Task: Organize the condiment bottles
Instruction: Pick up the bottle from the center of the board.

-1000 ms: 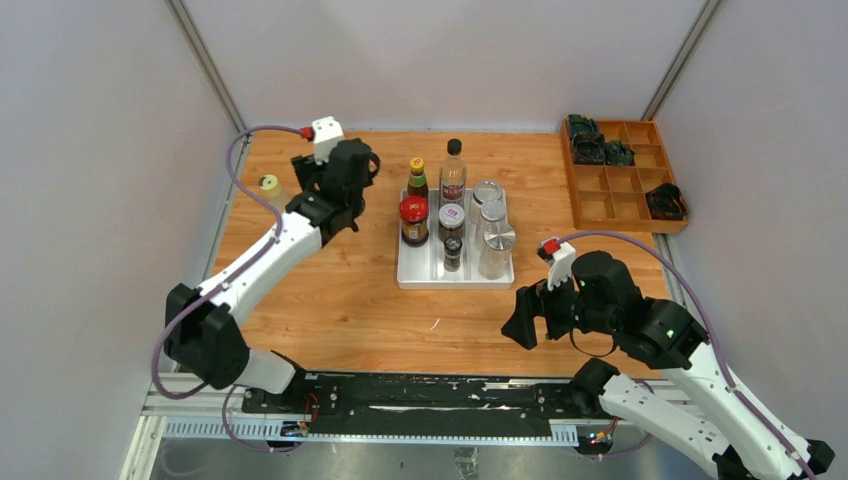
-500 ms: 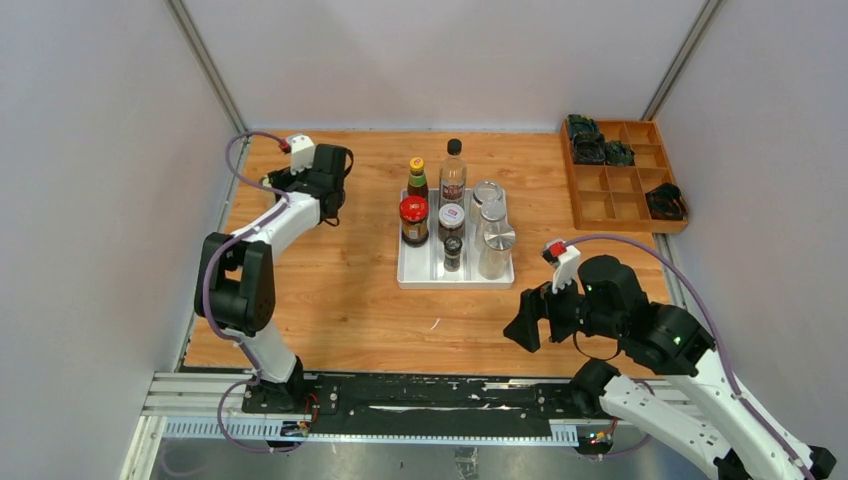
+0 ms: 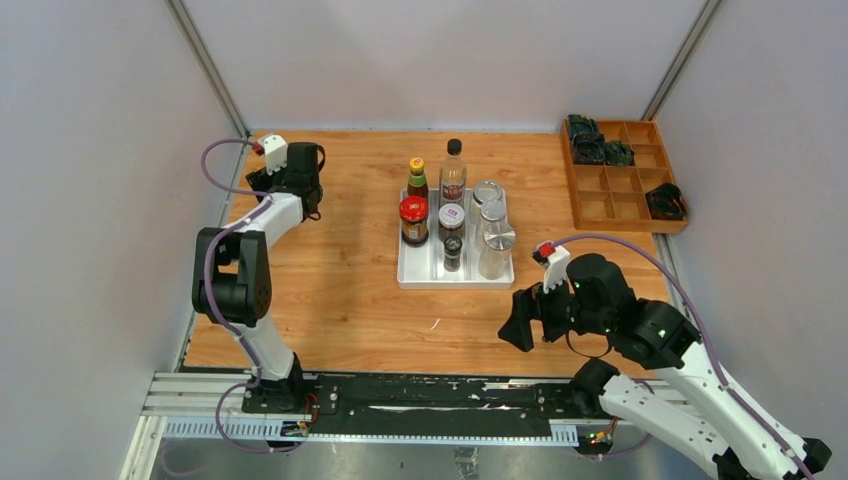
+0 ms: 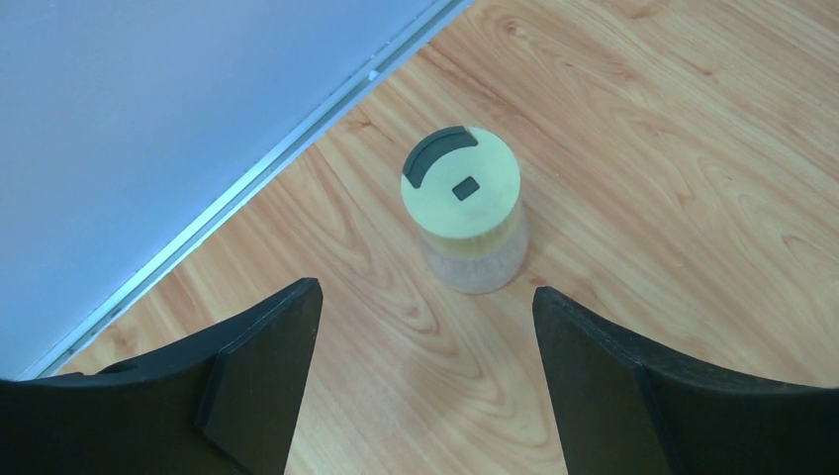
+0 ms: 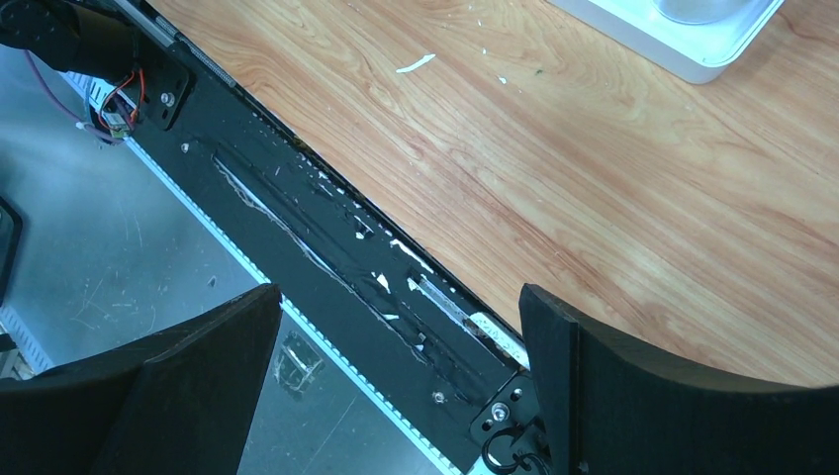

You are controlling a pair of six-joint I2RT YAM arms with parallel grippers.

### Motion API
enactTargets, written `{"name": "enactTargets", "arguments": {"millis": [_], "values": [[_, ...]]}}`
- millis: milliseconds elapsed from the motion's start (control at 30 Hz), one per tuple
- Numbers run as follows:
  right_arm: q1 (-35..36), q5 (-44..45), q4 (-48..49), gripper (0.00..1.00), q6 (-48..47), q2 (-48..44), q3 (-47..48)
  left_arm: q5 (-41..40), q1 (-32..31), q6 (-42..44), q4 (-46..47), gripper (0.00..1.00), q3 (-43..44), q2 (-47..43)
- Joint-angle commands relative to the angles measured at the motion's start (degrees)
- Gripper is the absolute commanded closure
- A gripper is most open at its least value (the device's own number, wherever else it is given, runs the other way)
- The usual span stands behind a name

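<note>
The small clear shaker with a pale yellow-green flat lid [image 4: 462, 213] stands upright on the light wooden table [image 3: 340, 290], alone at its far left side, near the grey wall's metal rail [image 4: 247, 188] and well apart from the white rectangular tray [image 3: 420, 275] that holds the other bottles; the left gripper [image 4: 423, 297] hangs above and short of it, jaws spread wide, nothing between them yet. The likely trouble is a tip-over: if one black finger [image 4: 262, 366] meets the lid or the shoulder before the other, the light shaker could topple or skid toward the rail; a smooth round body gripped off-centre might also squirt out as the jaws close. Later, the tray looks crowded, so setting it down could knock the red-lidded jar [image 3: 414, 220] or the silver-lidded clear jars [image 3: 497, 248]. The right gripper [image 5: 401, 292] is likewise spread and empty, well above the table's near edge and the black base rail [image 5: 326, 257], away from the work. From above, the shaker cannot be made out beside the left wrist, so its gap to the wall is hard to judge; its contents are unclear; the right wrist view catches only a corner of the tray; the labels are too small to read.
</note>
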Motion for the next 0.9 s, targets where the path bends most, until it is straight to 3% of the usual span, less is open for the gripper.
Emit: {"name": "enactTargets", "arguments": {"millis": [0, 167, 867], "values": [[0.82, -1.58, 1.91, 0.04, -0.37, 1.14, -1.46, 3.40, 2.45, -0.24, 5.79, 0.16, 0.13, 2.27], [0.78, -2.40, 4.07, 0.04, -0.52, 2.65, -2.69, 5.94, 2.96, 1.79, 9.22, 0.18, 1.72, 4.94], [0.84, -3.47, 8.17, 0.04, -1.04, 7.12, -4.95, 1.34, 4.80, 2.41, 11.30, 0.21, 6.60, 10.07]]}}
